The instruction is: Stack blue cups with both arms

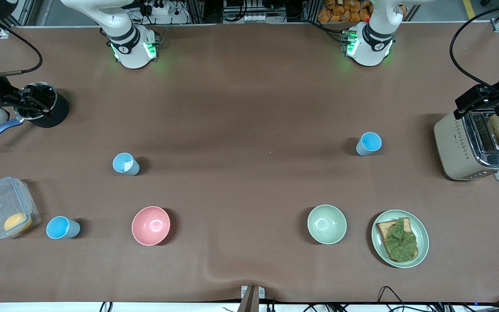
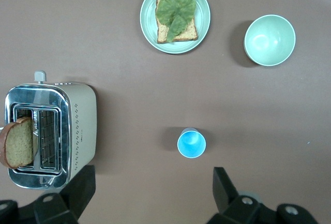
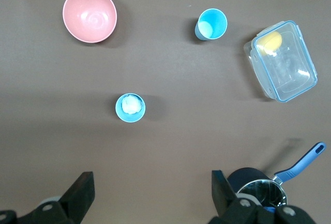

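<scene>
Front view: three blue cups stand apart on the table — one (image 1: 368, 143) near the toaster (image 1: 474, 145), one with a white scrap (image 1: 125, 164) farther from the camera than the pink bowl (image 1: 150, 225), one (image 1: 62, 227) beside the clear box (image 1: 6, 212); both grippers sit at the frame edges, partly cut off. Left wrist view: left gripper (image 2: 150, 193) spread wide, empty, fingers cropped, over bare table near the lone cup (image 2: 191, 143). Right wrist view: right gripper (image 3: 150, 193) likewise wide and empty, near the scrap cup (image 3: 130, 107), pot (image 3: 257, 188) partly hidden.

Even, bright overhead light; desk (image 1: 249, 108) matte brown, faint pale sheen mid-surface. Soft short shadows fall beside cups and bowls. Green glow pools around arm bases. Chrome toaster (image 1: 477, 147) shows glare. All views sharp; wrist views slightly dimmer.
</scene>
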### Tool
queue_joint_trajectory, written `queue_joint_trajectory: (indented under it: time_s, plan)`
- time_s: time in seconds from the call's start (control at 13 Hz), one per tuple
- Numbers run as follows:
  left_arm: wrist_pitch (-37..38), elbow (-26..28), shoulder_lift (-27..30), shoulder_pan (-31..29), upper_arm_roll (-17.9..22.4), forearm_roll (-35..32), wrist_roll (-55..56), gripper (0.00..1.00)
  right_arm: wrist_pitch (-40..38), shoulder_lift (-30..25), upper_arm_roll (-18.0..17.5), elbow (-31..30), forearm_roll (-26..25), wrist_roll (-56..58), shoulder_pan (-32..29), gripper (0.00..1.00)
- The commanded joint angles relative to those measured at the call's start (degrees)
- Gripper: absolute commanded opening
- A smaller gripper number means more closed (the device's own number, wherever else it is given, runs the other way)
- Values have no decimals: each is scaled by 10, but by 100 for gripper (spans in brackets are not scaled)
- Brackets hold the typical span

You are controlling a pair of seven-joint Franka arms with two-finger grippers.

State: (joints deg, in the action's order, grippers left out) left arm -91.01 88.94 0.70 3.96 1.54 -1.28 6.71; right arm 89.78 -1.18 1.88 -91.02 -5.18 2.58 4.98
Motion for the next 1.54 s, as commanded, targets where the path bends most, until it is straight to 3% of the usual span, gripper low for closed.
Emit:
queue_joint_trajectory:
  time_s: [0.0, 1.46]
  plan:
    - [-1, -8, -2, -5, -2, 5, -9, 100, -7, 4, -5, 9, -9, -8, -6, 100]
    - [-1, -8, -1, -6, -1, 4, -10, 100, -15, 4, -6, 8, -7, -8, -10, 100]
